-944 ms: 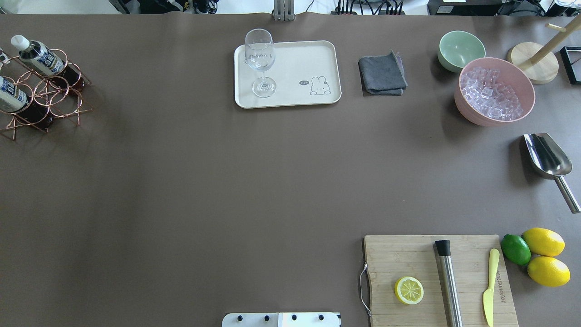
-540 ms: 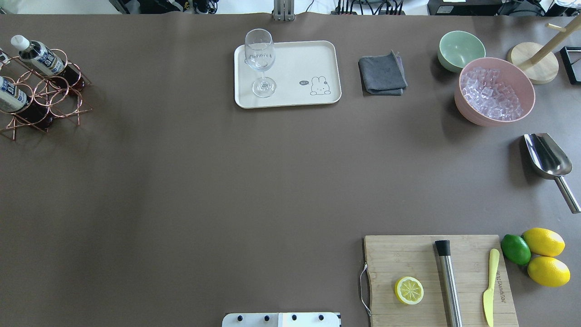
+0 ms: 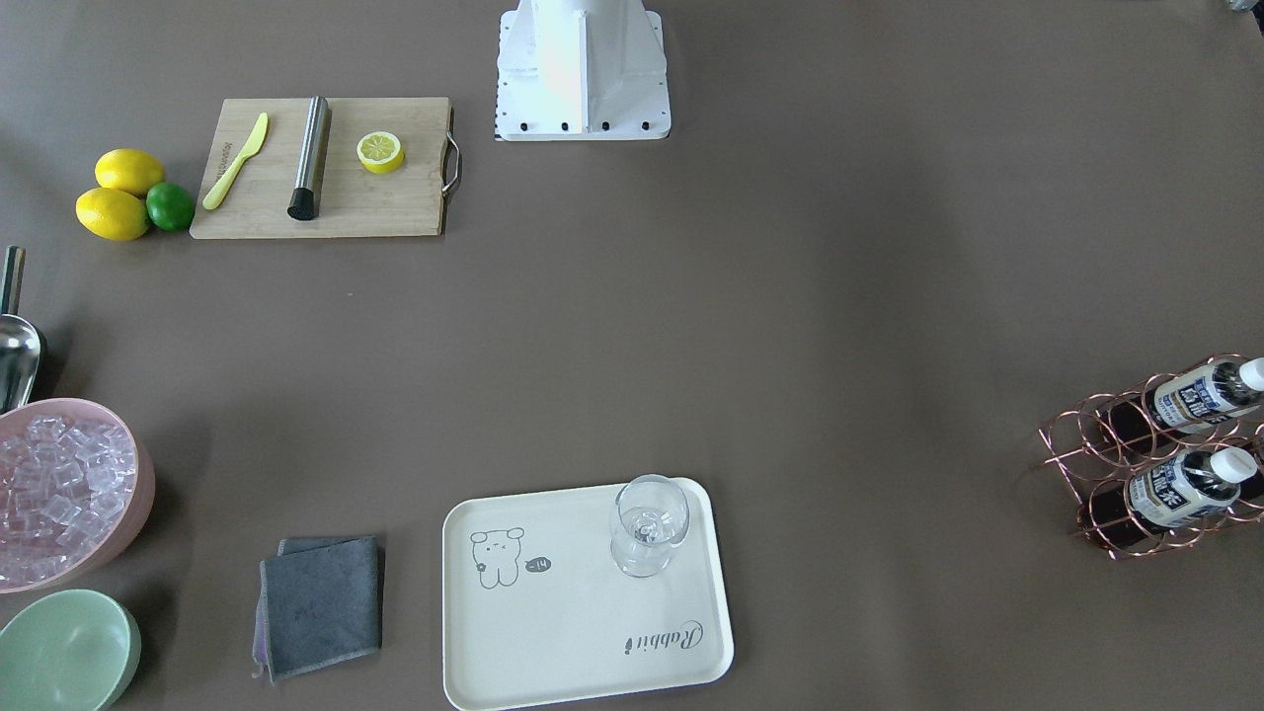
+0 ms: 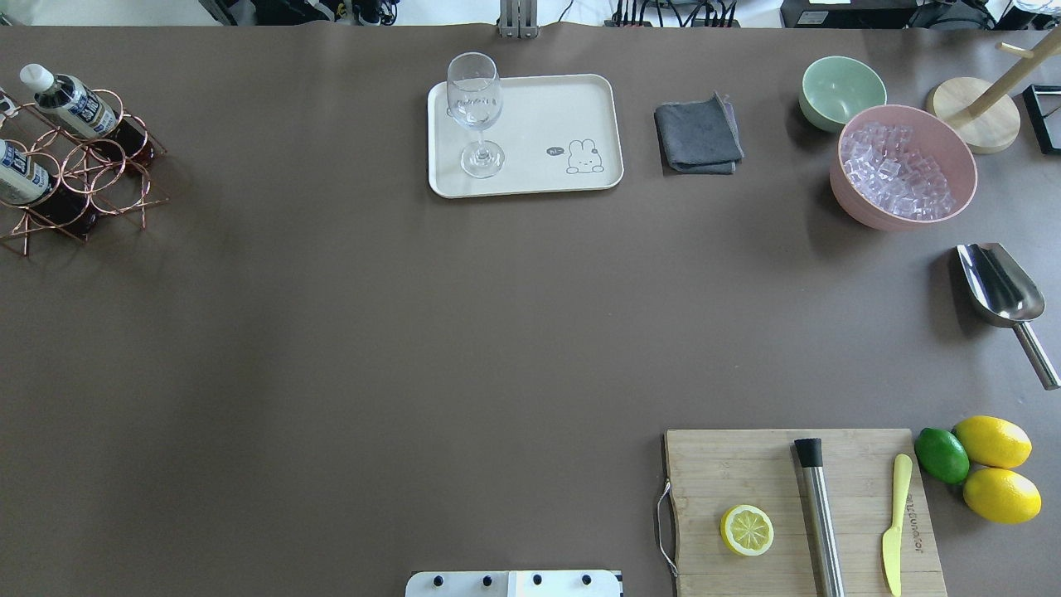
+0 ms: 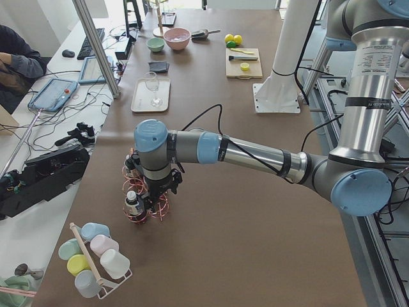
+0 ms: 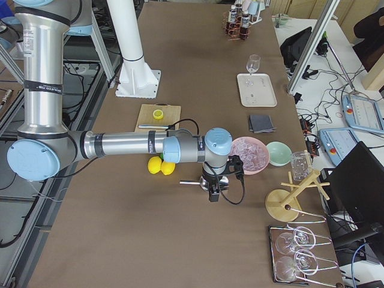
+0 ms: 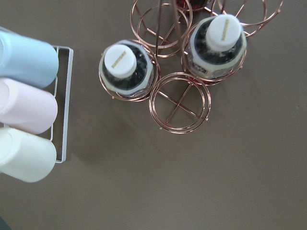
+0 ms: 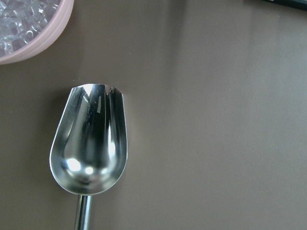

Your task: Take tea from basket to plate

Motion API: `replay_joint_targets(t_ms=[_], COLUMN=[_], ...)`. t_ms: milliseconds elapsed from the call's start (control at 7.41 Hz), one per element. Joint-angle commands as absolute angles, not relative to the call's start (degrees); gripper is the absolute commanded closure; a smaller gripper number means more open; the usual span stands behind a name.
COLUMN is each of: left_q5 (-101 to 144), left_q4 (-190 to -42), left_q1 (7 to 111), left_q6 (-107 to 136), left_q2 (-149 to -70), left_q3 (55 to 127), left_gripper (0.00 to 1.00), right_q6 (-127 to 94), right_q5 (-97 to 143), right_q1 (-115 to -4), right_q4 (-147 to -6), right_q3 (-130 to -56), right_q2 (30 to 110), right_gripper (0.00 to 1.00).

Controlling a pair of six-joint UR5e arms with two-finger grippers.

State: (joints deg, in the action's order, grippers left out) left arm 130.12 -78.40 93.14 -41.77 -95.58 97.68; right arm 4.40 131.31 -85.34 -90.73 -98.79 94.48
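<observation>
Two tea bottles (image 4: 70, 101) (image 4: 21, 177) with white caps lie in a copper wire basket (image 4: 99, 170) at the table's far left edge. In the left wrist view their caps (image 7: 121, 62) (image 7: 223, 31) sit straight below the camera, beside an empty ring (image 7: 180, 103). The left gripper (image 5: 152, 195) hangs over the basket; it is open. The cream plate (image 4: 547, 116) (image 3: 573, 612) lies at the far centre and bears a clear stemmed glass (image 4: 475, 108). The right gripper (image 6: 213, 193) hovers over a steel scoop (image 8: 91, 143); it is open.
A rack of pastel cups (image 7: 26, 115) stands just beside the basket. A pink bowl of ice (image 4: 903, 166), a green bowl (image 4: 841, 91) and a grey cloth (image 4: 698, 134) lie right of the plate. A cutting board (image 4: 746, 473) with a lemon half is front right.
</observation>
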Motion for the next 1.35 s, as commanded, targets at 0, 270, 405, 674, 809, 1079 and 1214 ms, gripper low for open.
replay_joint_targets(t_ms=[0,270,405,674,809,1079,1214], left_q5=[129.82,130.16,130.34,131.83,132.88,132.98,132.89], left_q4=[-71.81,-71.54,-71.63,-71.89,-72.07,-75.48,-78.2], left_q1=[94.13,93.52,92.47,89.58,89.13,88.95,88.34], left_q6=[-54.37,-57.04,-57.04,-57.04,-57.04,-57.13,-57.13], left_q2=[-101.58,-104.84,-106.42,-109.32,-111.42,-113.29,-113.64], left_q3=[98.79,100.19,99.41,96.53,93.55,89.92,88.78], left_gripper=[0.02,0.02,0.03,0.03,0.03,0.03,0.05], right_q6=[4.39,4.31,4.31,4.22,4.22,4.57,4.31], right_q5=[131.31,131.31,131.31,131.31,131.31,131.05,131.04], right_q1=[-85.34,-85.34,-85.34,-85.34,-85.34,-85.25,-85.34], right_q4=[-90.7,-90.35,-90.35,-90.26,-90.18,-90.09,-90.09], right_q3=[-98.96,-98.88,-98.88,-98.79,-98.7,-98.7,-98.7], right_q2=[94.48,94.4,94.39,94.31,94.31,94.22,94.13], right_gripper=[0.0,0.0,0.0,0.0,0.0,0.0,0.0])
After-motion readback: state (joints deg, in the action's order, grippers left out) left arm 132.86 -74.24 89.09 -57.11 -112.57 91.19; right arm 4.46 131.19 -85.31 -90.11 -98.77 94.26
